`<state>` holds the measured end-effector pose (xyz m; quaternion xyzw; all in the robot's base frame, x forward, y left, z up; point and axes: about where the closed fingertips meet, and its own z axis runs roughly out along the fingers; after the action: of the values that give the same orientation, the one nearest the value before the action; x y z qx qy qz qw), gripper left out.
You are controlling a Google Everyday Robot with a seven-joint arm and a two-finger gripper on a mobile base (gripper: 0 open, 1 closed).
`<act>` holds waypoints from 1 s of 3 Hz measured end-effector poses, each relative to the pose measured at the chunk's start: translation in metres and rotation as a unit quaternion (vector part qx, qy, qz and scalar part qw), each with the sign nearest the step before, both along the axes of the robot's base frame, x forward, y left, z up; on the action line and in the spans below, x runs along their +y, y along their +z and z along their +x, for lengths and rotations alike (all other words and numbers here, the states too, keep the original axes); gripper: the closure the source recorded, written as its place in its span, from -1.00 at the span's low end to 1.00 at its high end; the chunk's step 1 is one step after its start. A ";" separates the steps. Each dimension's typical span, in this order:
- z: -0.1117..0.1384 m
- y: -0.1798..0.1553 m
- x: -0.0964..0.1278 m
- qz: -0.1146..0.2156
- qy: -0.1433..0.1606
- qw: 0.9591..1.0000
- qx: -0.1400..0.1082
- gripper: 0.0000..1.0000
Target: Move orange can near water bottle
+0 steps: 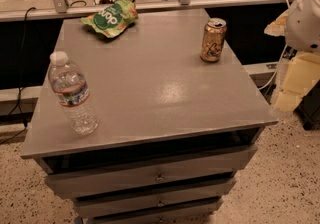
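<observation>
The orange can [213, 40] stands upright near the far right edge of the grey cabinet top [150, 88]. The water bottle [71, 93] stands upright near the front left corner, far from the can. My arm's white housing [305, 15] is at the right edge of the camera view. My gripper [296, 84] hangs below it as a pale yellowish shape, off the cabinet's right side. It is higher than the can and to its right, and touches nothing.
A green snack bag [110, 17] lies at the far left of the top. The cabinet has several drawers [155, 175] in front. A metal rail [150, 5] and cables run behind. Speckled floor [290, 178] surrounds the cabinet.
</observation>
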<state>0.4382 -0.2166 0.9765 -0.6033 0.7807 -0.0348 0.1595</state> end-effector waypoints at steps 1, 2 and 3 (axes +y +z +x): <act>0.000 0.000 0.000 0.000 0.000 1.000 0.000 -1.00; 0.015 -0.008 -0.010 0.024 -0.010 1.000 -0.005 -1.00; 0.050 -0.027 -0.039 0.053 -0.038 0.998 -0.016 -1.00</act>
<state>0.4878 -0.2552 0.9498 -0.5632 0.8012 -0.0094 0.2020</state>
